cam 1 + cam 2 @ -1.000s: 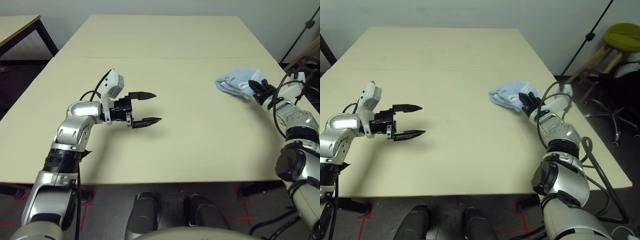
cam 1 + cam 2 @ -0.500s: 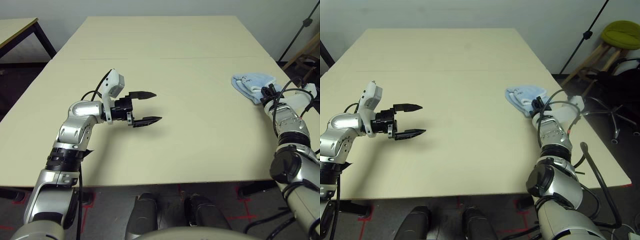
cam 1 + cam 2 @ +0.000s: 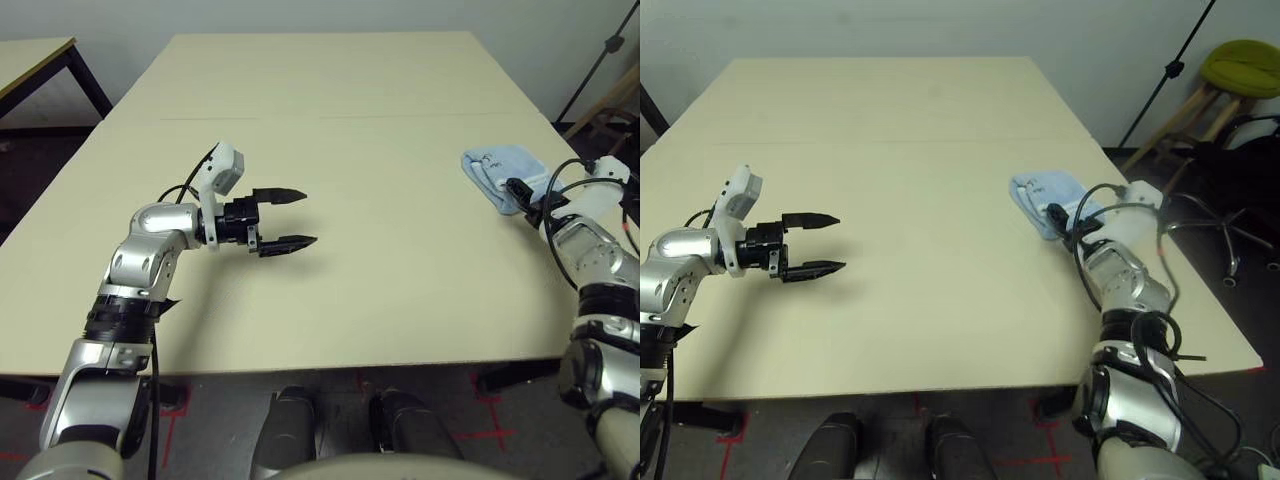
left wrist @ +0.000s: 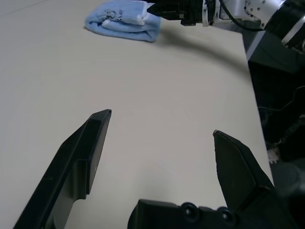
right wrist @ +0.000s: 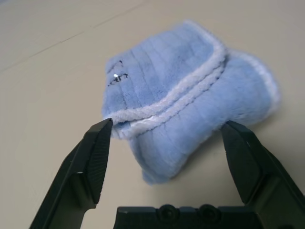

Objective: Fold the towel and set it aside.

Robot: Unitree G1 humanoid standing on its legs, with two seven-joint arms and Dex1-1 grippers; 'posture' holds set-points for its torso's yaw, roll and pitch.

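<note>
The towel (image 3: 497, 170) is a light-blue terry cloth with white edging, lying folded into a small bundle near the table's right edge. My right gripper (image 5: 167, 123) is open just on the near side of it, one finger (image 5: 95, 152) to each side of the bundle's near end, holding nothing. It also shows from across the table as the right gripper (image 4: 178, 9) next to the towel (image 4: 125, 21). My left gripper (image 3: 308, 216) hovers open and empty over the left middle of the table, pointing toward the right, far from the towel.
The beige table (image 3: 350, 120) stretches wide between the two arms, with a seam across its far half. A second table (image 3: 40, 60) stands at far left. Off the right edge are a green-cushioned stool (image 3: 1245, 70), a black stand (image 3: 1170, 70) and a chair base.
My right gripper carried the towel to the right, then opened and let it go; the towel now rests on the table. The left arm has barely moved.
</note>
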